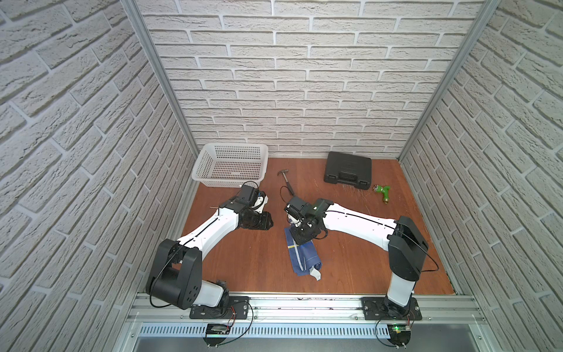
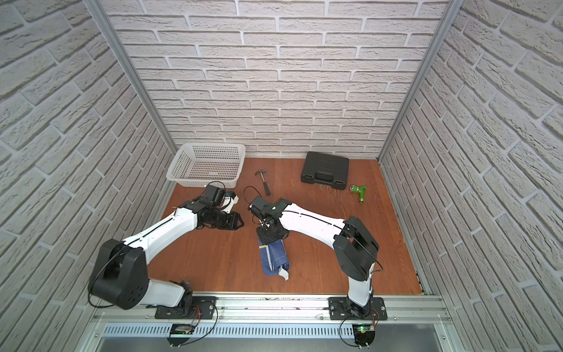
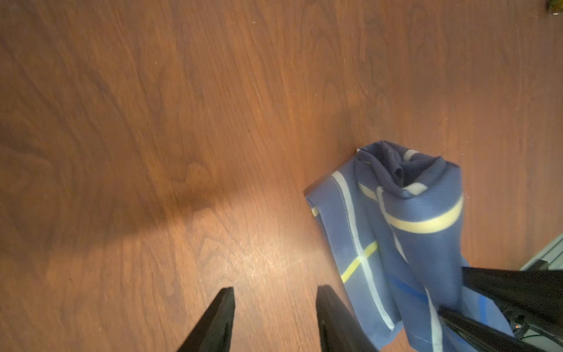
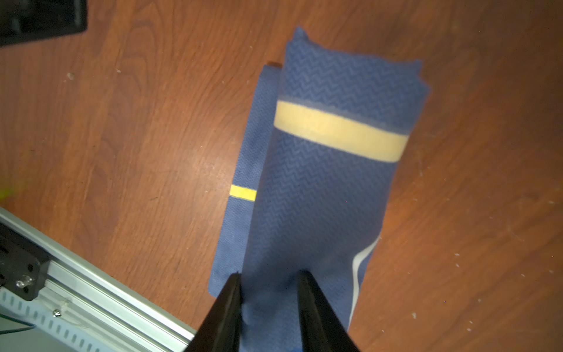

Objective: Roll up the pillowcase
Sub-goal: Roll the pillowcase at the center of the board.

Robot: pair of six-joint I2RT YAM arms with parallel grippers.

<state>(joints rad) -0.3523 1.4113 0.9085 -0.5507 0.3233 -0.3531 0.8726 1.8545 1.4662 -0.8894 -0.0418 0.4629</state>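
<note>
Blue pillowcase (image 1: 304, 256) almost rolled up.
Right jaws open over one end, loose flap at the far end; left jaws open, empty, well apart.

Front-left tabletop (image 1: 243, 262) free; pillowcase (image 1: 304, 259) ctr; basket (image 1: 202, 164), hammer (image 1: 287, 183), case (image 1: 347, 172) crowd far edge (green nozzle (image 1: 382, 190) too).

The place is a robot test cell in a lab, not a real room. Brick-pattern panels (image 1: 304, 76) hang on aluminium posts (image 1: 158, 70) on three sides. The left arm (image 1: 210, 228) and right arm (image 1: 359, 222) are bolted to an aluminium rail (image 1: 304, 307) at the near edge of a wood-look tabletop (image 1: 350, 268). Props lie at the far side: a basket (image 1: 202, 166), a hammer (image 1: 288, 183) and a tool case (image 1: 347, 167).
</note>
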